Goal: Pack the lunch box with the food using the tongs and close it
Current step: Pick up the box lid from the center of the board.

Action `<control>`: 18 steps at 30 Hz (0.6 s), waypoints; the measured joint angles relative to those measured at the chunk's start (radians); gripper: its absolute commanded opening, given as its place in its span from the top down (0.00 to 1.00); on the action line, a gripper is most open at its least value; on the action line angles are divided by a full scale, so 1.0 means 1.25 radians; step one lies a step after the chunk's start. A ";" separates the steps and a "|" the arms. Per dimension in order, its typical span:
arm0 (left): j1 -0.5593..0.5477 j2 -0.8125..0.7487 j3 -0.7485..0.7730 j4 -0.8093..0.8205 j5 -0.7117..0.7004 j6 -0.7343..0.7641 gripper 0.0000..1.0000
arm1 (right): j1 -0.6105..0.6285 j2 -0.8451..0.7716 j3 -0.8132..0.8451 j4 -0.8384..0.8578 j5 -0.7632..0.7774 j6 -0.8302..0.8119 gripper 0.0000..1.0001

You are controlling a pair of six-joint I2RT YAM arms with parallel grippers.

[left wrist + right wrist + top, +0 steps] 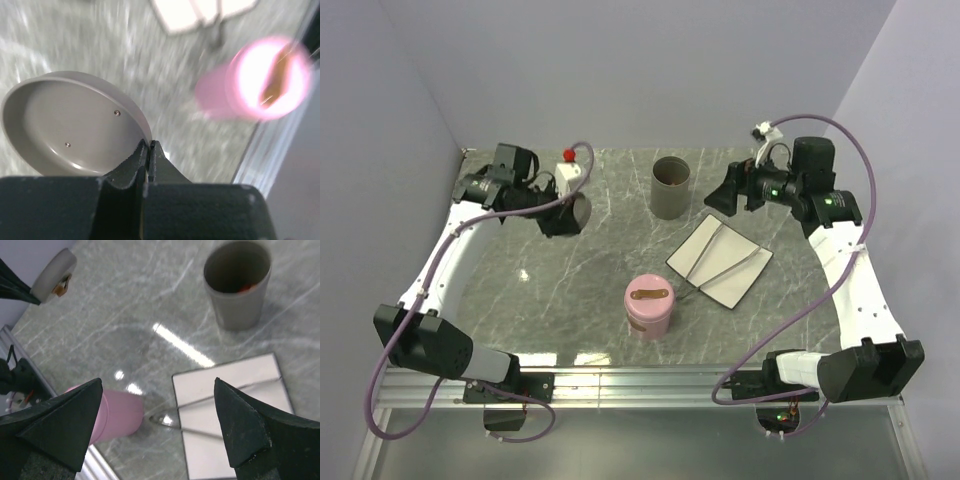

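1. The left claw point(561, 217) hung above the desk point(570, 270) at about 10 o'clock in the top view. It was pinched fully closed on the rim of a round grey lid point(580, 210).
2. In the left wrist view, the claw's point(149, 146) two fingers met on the lid's point(75, 122) edge. The lid's hollow underside faced the camera and was held clear of the desk.
3. The right claw point(713, 200) hovered at about 1 o'clock, spread wide, holding and touching nothing. Its point(157, 390) fingers point(65, 425) stood far apart in the right wrist view.
4. The grey cylindrical container point(671, 187) stood upright and uncovered at 12 o'clock. A red-orange bit of food point(245, 288) showed inside it point(237, 285).
5. The tongs point(730, 269) lay on the white square plate point(745, 280), at about 3 o'clock from desk centre. Their joined end pointed at the pink canister point(649, 310), and their point(220, 396) arms fanned out across the plate point(235, 450).
6. The pink canister stood near the middle, toward 6 o'clock, with a brown strap across its top.
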 measured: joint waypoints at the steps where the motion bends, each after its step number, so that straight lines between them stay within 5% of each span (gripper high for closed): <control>1: 0.000 0.002 0.031 0.004 0.025 -0.027 1.00 | 0.000 -0.001 0.015 0.010 0.000 0.000 0.01; 9: 0.000 -0.034 0.074 0.233 0.267 -0.386 1.00 | 0.000 -0.048 0.028 0.125 -0.020 0.033 0.01; 18: -0.002 -0.138 -0.239 1.150 0.386 -1.228 1.00 | 0.000 -0.146 -0.095 0.412 -0.087 0.199 0.03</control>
